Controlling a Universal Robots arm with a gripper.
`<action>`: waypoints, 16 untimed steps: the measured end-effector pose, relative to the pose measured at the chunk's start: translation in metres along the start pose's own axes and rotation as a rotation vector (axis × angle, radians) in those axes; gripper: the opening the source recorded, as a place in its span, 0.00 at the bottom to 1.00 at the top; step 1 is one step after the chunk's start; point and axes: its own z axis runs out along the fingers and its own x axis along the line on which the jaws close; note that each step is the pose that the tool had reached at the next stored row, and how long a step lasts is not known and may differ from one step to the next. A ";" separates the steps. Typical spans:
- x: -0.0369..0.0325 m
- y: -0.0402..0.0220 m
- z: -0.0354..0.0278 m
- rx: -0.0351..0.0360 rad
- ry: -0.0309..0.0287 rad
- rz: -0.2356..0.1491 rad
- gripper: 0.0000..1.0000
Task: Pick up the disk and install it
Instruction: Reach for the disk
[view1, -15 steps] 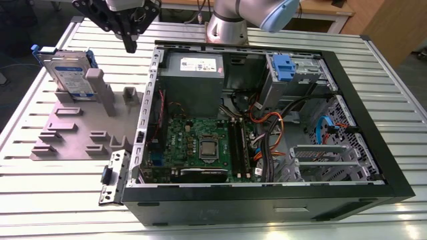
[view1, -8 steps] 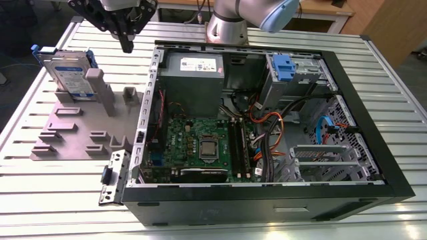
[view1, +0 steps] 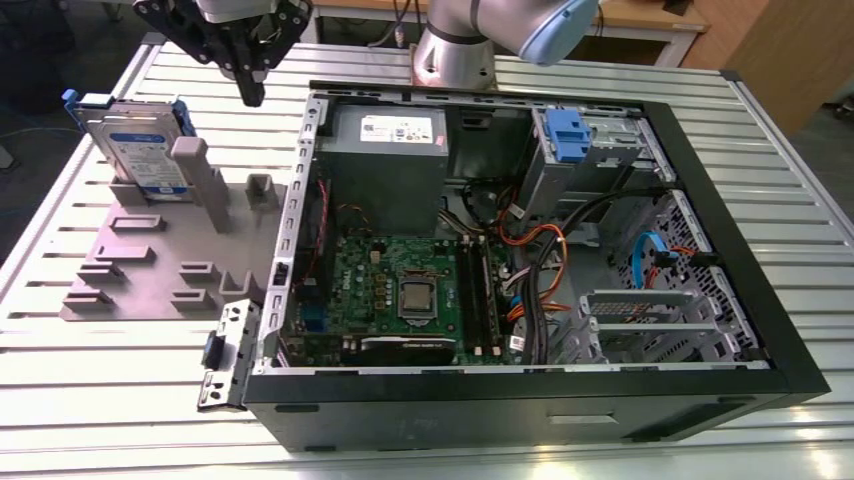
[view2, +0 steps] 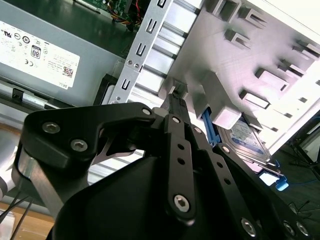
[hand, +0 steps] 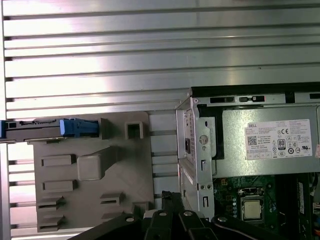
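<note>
The disk (view1: 138, 150) stands on edge in a slot at the far end of a grey holder plate (view1: 154, 275), on the exterior view's left. It is silver-grey with a white-and-blue label and a blue carrier frame. My black gripper (view1: 251, 95) hangs above the table between the holder and the open computer case (view1: 727, 250). It is to the right of the disk and apart from it, with its fingers together and nothing between them. The first wrist view has the disk (hand: 30, 131) edge-on, and the second wrist view has the disk (view2: 246, 139) beyond the gripper (view2: 176, 94).
Inside the case are a grey power supply box (view1: 387, 140), a motherboard (view1: 400, 285), cables, and a drive cage with a blue latch (view1: 567, 135) at the far right. The arm's base (view1: 454, 55) stands behind the case. Ribbed aluminium table (view1: 120, 390) surrounds everything.
</note>
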 end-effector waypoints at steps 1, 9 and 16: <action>0.0000 0.0000 0.0000 0.0000 0.0000 0.000 0.11; 0.0009 -0.0001 0.0002 -0.0001 -0.0002 0.000 0.11; 0.0098 0.0002 0.0001 0.0000 0.0000 0.000 0.11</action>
